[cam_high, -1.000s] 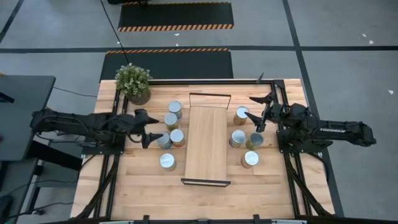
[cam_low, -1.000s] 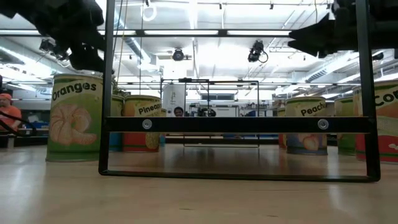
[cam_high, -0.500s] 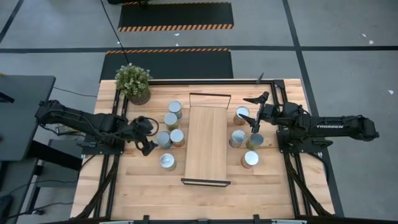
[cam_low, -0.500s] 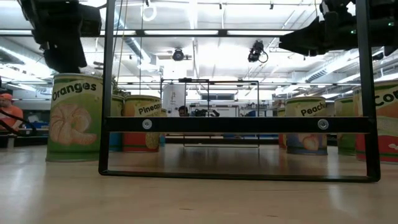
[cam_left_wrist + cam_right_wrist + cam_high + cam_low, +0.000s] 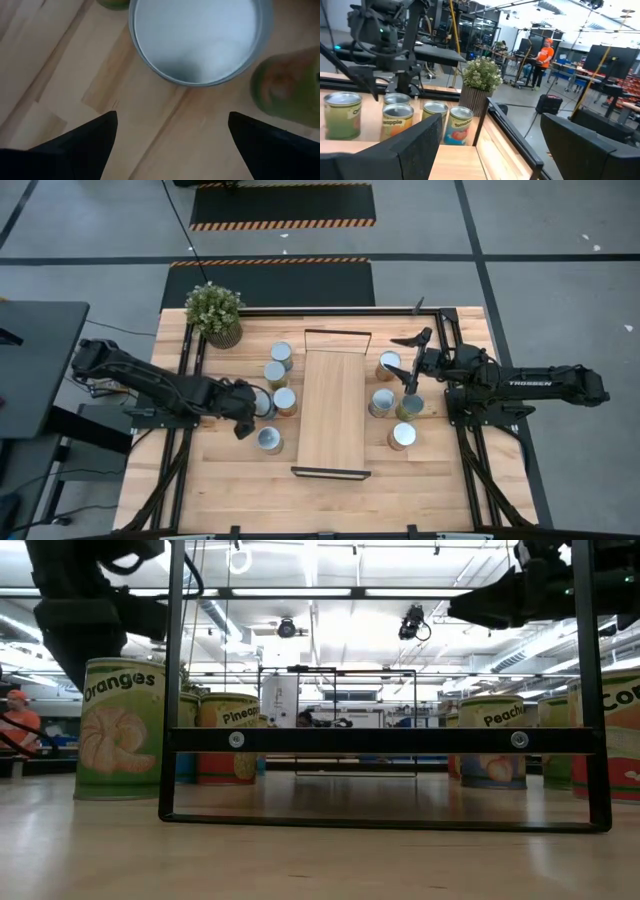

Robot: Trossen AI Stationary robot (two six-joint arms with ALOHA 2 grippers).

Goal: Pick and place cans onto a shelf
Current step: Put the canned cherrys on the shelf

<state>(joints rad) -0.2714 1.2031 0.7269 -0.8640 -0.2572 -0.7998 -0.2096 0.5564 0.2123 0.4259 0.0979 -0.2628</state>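
Observation:
Nine cans stand upright on the table on either side of the shelf [image 5: 332, 410], a long light-wood board with black wire rails at both short ends. Several stand left of it, among them one [image 5: 264, 405] and one [image 5: 268, 439]; several stand right of it, among them one [image 5: 388, 364]. My left gripper [image 5: 244, 421] is open and points down beside the left cans; its wrist view shows a silver can top [image 5: 197, 40] just ahead of its fingers [image 5: 172, 117]. My right gripper [image 5: 411, 362] is open, held level above the right cans, and also shows in its wrist view [image 5: 490, 125].
A potted plant [image 5: 215, 312] stands at the far left corner. In the low view the "Oranges" can [image 5: 120, 730] stands under my left arm [image 5: 85, 620], behind the shelf's near rail [image 5: 380, 740]. A person in orange [image 5: 545, 57] stands in the room beyond.
My left gripper has gone toward the table's near edge and down, and has tipped from a slant to pointing down beside the left cans. My right gripper has shifted a little toward the shelf and then kept still. The cans have not moved.

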